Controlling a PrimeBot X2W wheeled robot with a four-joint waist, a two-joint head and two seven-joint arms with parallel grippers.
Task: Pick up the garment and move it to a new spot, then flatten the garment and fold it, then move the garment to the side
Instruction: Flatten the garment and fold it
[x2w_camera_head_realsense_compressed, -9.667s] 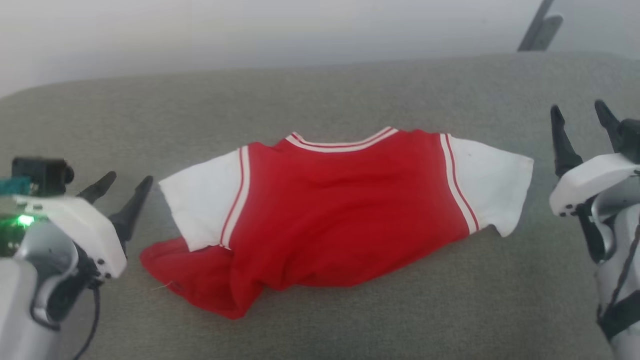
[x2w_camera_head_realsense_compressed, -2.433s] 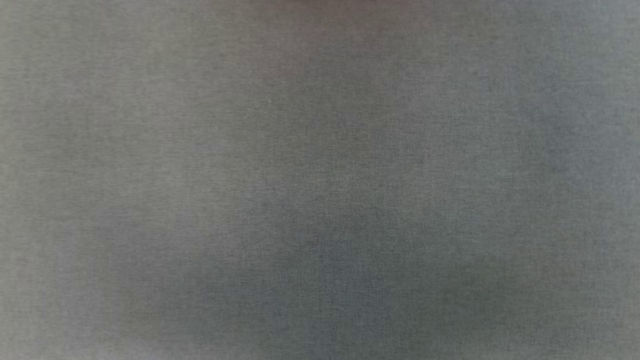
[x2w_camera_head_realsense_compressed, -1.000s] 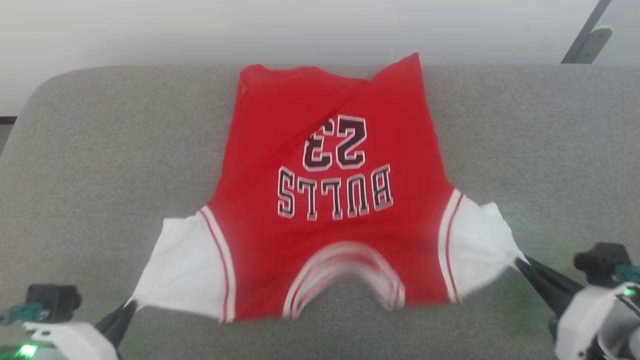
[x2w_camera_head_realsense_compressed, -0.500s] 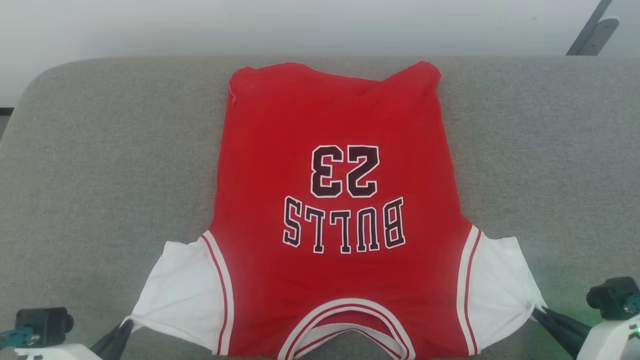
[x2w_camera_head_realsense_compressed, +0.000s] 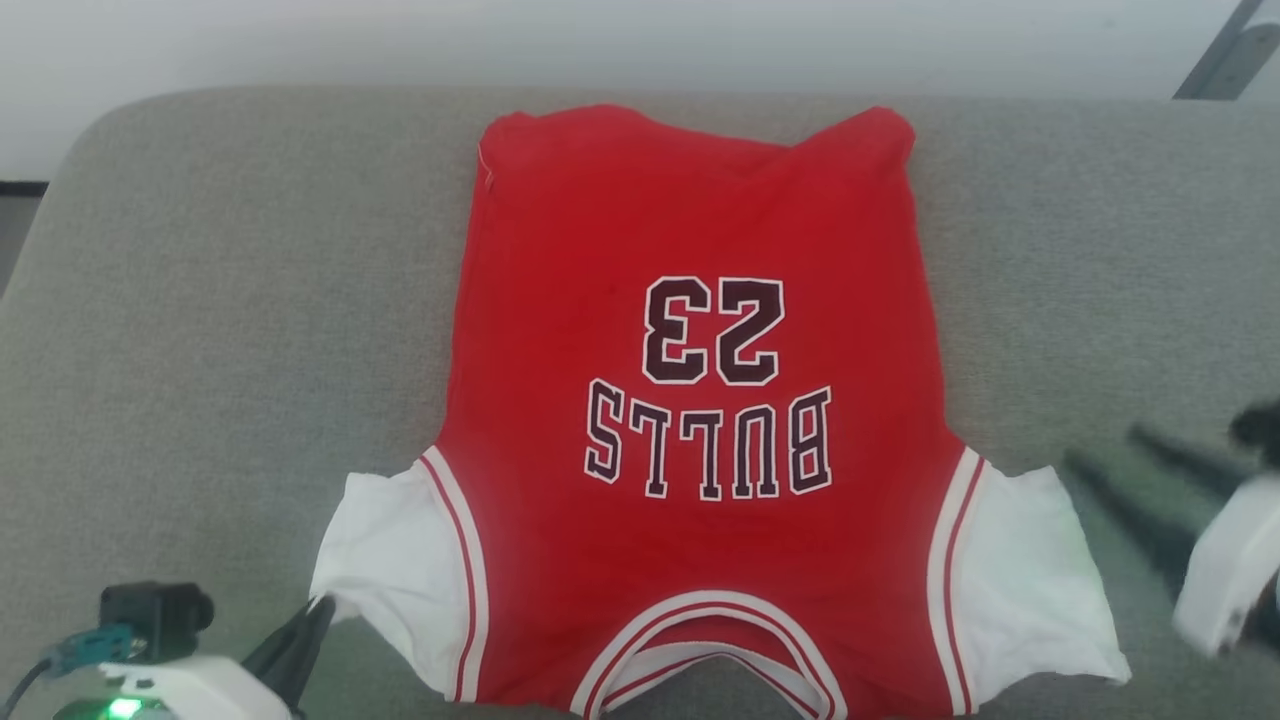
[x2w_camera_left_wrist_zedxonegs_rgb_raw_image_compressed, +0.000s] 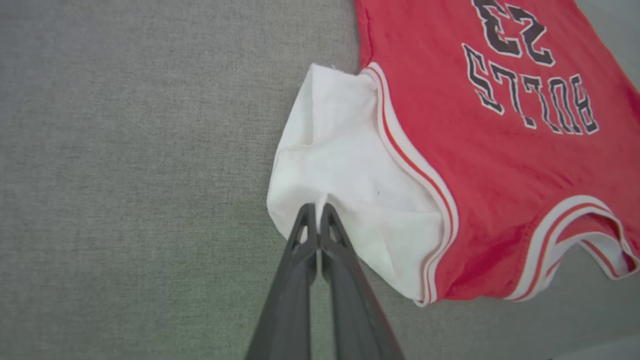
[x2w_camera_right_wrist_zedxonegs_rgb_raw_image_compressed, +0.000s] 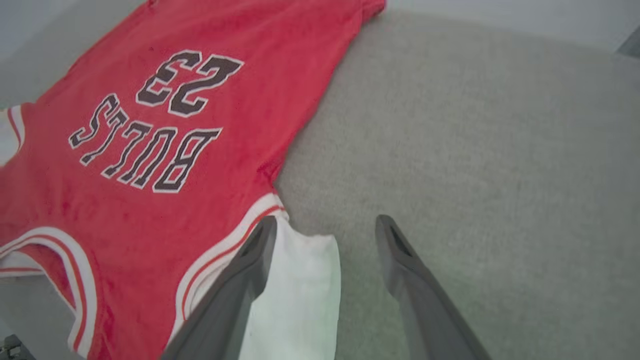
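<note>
Our left tool (x2w_camera_left_wrist_zedxonegs_rgb_raw_image_compressed: 317, 209) is pinched together on the edge of the white sleeve (x2w_camera_left_wrist_zedxonegs_rgb_raw_image_compressed: 340, 175); our right tool (x2w_camera_right_wrist_zedxonegs_rgb_raw_image_compressed: 326, 222) stands apart, holding nothing. The red Bulls T-shirt (x2w_camera_head_realsense_compressed: 690, 240) lies print-up on the grey cushion (x2w_camera_head_realsense_compressed: 200, 300), collar (x2w_camera_head_realsense_compressed: 700, 603) nearest. We judge any one-sided pull would skew it. A metal strut (x2w_camera_head_realsense_compressed: 1225, 55) stands far right, clear.

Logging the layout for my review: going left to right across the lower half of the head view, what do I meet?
The left gripper → white sleeve → red body printed BULLS 23 → other white sleeve → right gripper, blurred.
</note>
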